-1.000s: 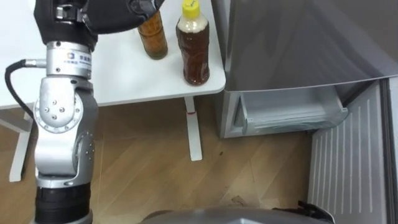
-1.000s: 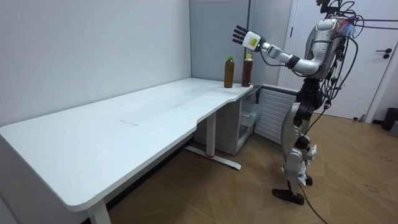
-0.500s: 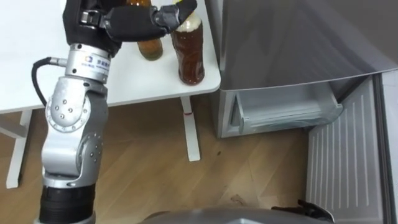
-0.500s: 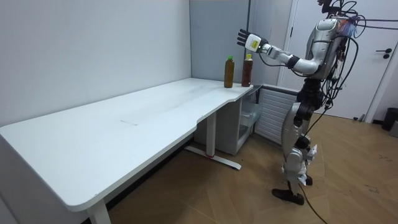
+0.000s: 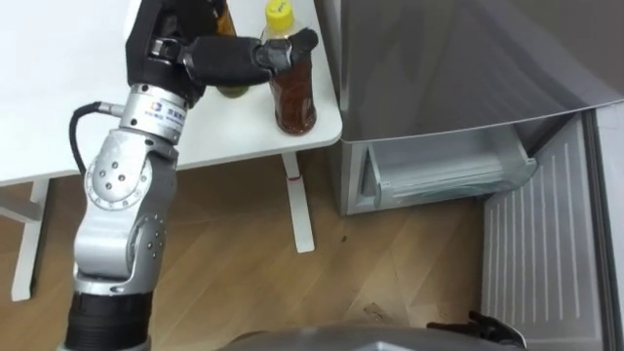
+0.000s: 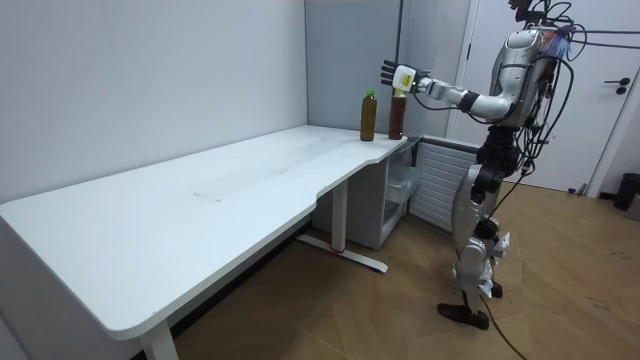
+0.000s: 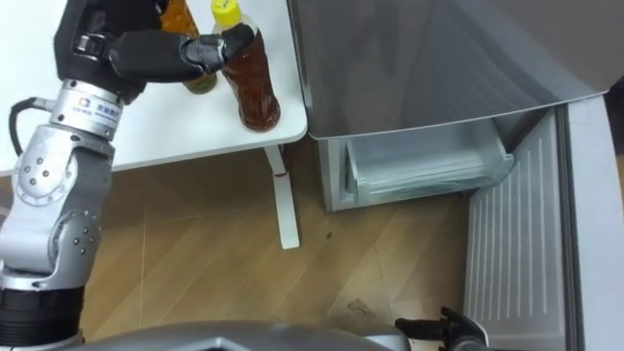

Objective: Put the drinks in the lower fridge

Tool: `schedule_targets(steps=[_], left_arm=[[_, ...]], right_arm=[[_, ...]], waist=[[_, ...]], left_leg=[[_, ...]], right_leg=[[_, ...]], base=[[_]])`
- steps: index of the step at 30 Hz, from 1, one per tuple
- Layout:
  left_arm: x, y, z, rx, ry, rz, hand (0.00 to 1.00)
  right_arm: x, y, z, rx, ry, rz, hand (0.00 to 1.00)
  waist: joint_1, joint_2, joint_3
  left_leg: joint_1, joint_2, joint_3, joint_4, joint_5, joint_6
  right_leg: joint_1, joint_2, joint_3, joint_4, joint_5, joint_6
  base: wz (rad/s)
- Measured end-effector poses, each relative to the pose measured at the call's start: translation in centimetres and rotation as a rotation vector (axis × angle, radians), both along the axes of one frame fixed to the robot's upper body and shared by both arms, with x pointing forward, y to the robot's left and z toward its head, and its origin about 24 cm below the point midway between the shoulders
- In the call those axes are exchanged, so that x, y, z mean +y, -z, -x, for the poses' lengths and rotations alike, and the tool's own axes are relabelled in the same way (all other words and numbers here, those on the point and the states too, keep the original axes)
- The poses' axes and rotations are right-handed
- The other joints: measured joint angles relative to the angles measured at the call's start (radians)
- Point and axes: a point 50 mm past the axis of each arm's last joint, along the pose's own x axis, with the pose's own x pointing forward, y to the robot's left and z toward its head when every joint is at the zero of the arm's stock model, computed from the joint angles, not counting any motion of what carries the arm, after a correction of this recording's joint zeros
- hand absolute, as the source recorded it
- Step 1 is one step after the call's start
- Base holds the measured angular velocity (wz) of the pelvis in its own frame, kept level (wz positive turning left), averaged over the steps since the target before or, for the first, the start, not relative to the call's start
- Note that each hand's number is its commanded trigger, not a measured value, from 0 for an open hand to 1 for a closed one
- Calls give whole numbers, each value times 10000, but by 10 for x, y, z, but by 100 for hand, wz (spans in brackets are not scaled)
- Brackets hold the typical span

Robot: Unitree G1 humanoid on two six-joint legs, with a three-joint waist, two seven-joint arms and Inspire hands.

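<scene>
Lowered, the left hand [image 5: 229, 57] now is near the yellow-capped bottle [image 5: 294, 97] on the tabletop [image 5: 58, 117]. Its fingers [image 5: 255, 51] lie straight, gripping nothing.

In the upper left of the frame, the robot's black left hand [image 7: 146, 54] holds its outstretched thumb in front of the neck of a yellow-capped plastic bottle of brown drink [image 7: 257, 93], which stands on the white table's corner [image 7: 185, 132]. At centre right, the tall grey fridge [image 7: 409, 58] has its ribbed lower door [image 7: 517, 244] open, baring a clear plastic drawer [image 7: 419, 168].

1. Looking at a plain office or test room here.
2. Long white desk [image 6: 200, 205] along pale grey walls [image 6: 150, 80], wood-look floor [image 6: 380, 320].
3. Grey fridge [image 5: 458, 58] right beside the desk, lower door [image 5: 531, 263] swung open.
</scene>
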Motion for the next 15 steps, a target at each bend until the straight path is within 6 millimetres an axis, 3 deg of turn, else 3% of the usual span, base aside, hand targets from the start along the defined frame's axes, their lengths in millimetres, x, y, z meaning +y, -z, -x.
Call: schedule_targets(steps=[7,15], left_arm=[[6,27,-5,1207,-382,23,0],[8,35,-5,1589,-559,39,0]], right_arm=[[0,0,-2,36,-336,89,0],[1,-1,-7,-33,-490,146,0]], waist=[[16,-50,23],[7,-87,-18]], left_leg=[[-23,9,-3,-31,0,0],[-16,18,2,0,0,0]], right_leg=[[-72,3,-19,53,4,-6],[-113,3,-19,130,3,-5]], base=[[0],[0]])
